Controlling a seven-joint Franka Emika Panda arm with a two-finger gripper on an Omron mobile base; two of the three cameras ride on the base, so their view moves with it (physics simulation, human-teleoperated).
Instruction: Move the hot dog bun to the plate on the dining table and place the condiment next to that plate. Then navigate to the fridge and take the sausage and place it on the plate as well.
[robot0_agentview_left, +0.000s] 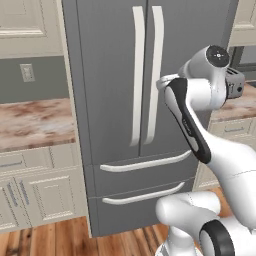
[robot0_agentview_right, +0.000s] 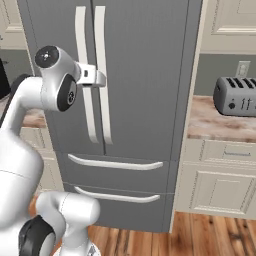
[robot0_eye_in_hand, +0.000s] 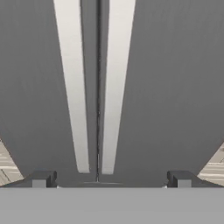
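The tall dark grey fridge (robot0_agentview_left: 110, 75) (robot0_agentview_right: 145, 75) (robot0_eye_in_hand: 166, 87) stands straight ahead with both upper doors closed. Its two long curved pale handles (robot0_agentview_left: 137, 75) (robot0_eye_in_hand: 72, 87) run side by side along the door seam. My gripper (robot0_agentview_right: 101, 78) (robot0_eye_in_hand: 111, 180) is open and empty. It points at the seam between the handles, a short way off the door. Both freezer drawers (robot0_agentview_left: 145, 162) below are closed. The hot dog bun, plate, dining table, condiment and sausage are out of view.
Marbled counters (robot0_agentview_left: 30, 122) (robot0_agentview_right: 220, 125) on cream cabinets flank the fridge. A grey toaster (robot0_agentview_right: 235, 96) sits on the right counter. Wooden floor (robot0_agentview_right: 200, 237) lies in front of the fridge.
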